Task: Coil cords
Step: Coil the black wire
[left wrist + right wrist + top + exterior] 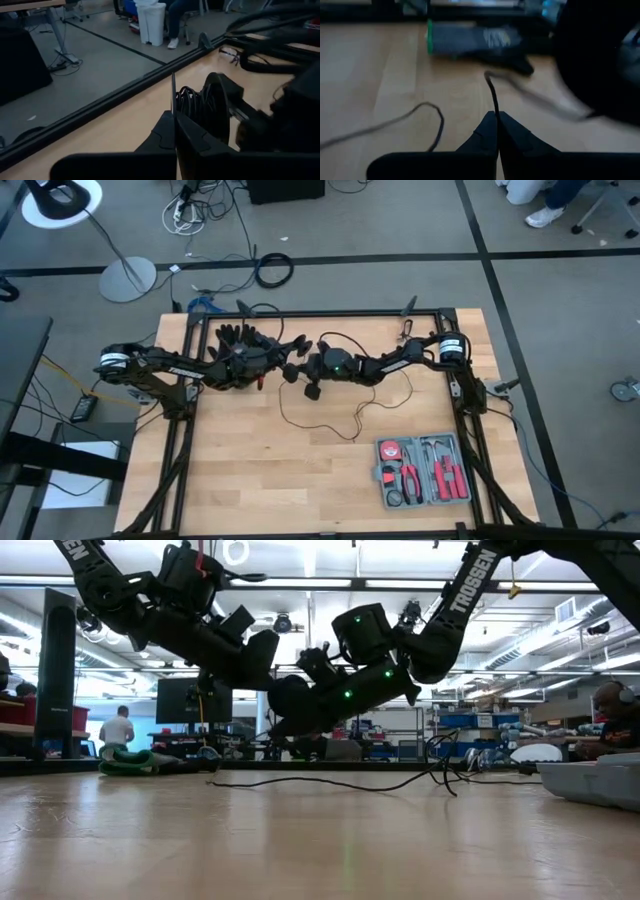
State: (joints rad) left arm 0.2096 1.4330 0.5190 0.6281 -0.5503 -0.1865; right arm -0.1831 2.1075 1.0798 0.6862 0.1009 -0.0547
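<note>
From above, both arms meet at the far middle of the worktop (300, 480), beside the black glove (240, 338). The thin black cord (345, 418) trails loosely from them toward the tool case (424, 470).

At worktop level, the cord (330, 783) lies slack on the pale wood under the raised arms.

Past the left tool (174, 131), pinched shut on a strand, dark glossy coils (192, 102) hang near a round black disc (216, 112).

The right tool (496, 131) is clamped on the limp, springy wire (493, 97), near the glove (475, 40). I'd keep the loops even and the tension gentle, or they spring apart.
</note>
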